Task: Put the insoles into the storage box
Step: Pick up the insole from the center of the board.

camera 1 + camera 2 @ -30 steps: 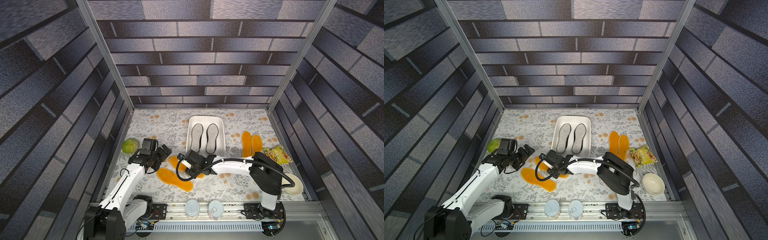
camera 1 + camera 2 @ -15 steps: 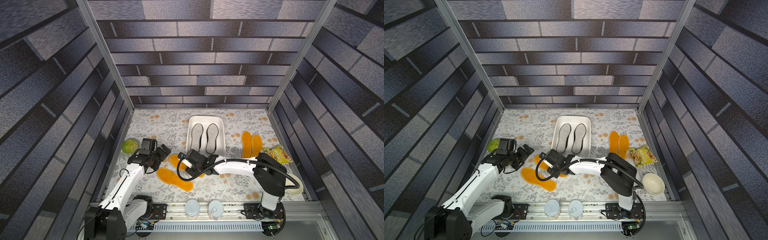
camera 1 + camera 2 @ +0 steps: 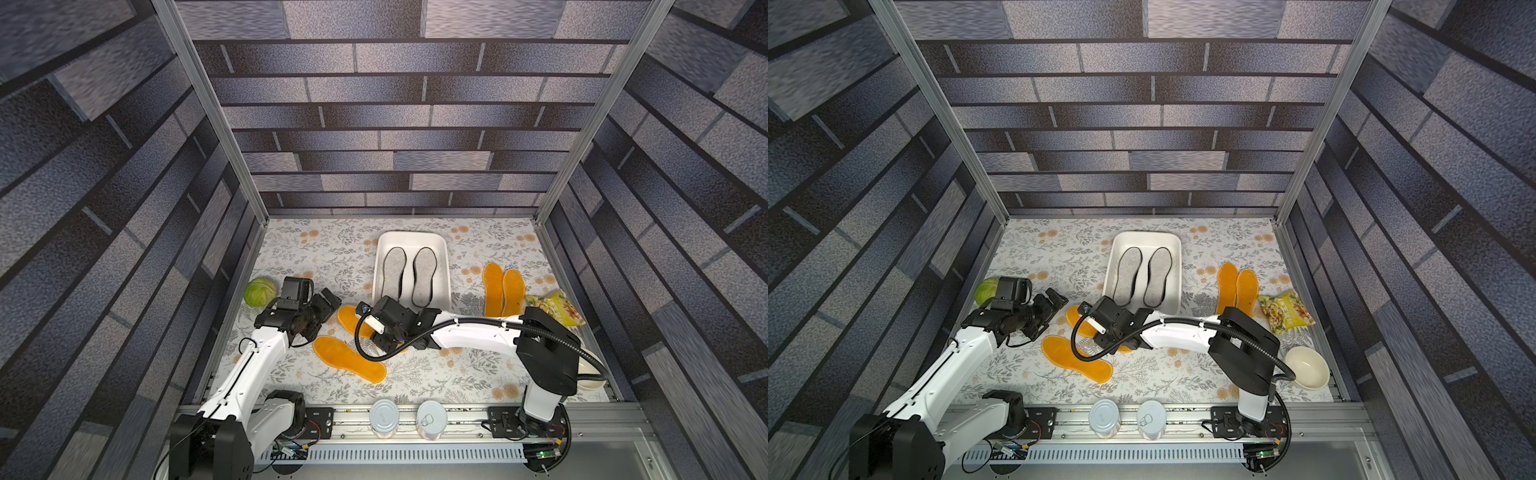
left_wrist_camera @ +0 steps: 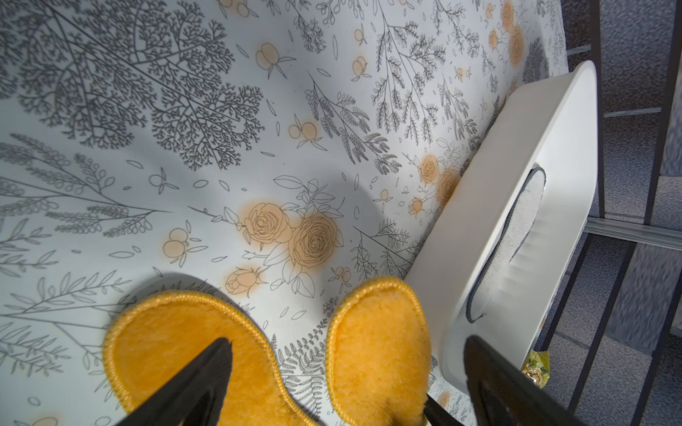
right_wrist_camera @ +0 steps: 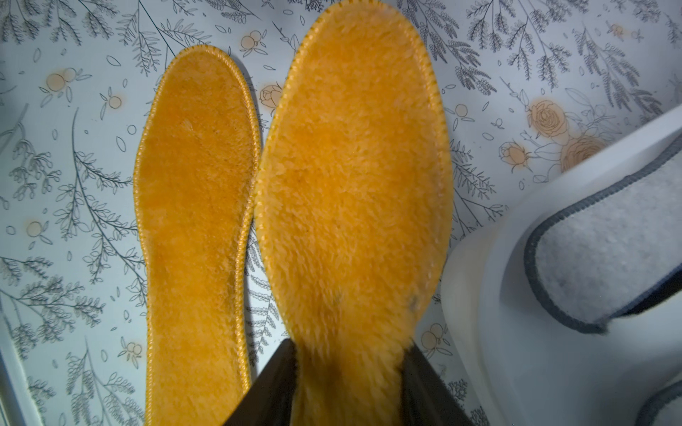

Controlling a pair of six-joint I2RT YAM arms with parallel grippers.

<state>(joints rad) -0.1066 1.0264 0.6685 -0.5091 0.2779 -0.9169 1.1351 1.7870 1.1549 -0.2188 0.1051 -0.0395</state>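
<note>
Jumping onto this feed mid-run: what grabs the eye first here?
The right hand grips a fuzzy orange insole by one end, beside the white storage box, which holds two grey felt insoles. On the floral table, a second orange insole lies near the front and an orange pair lies right of the box.
</note>
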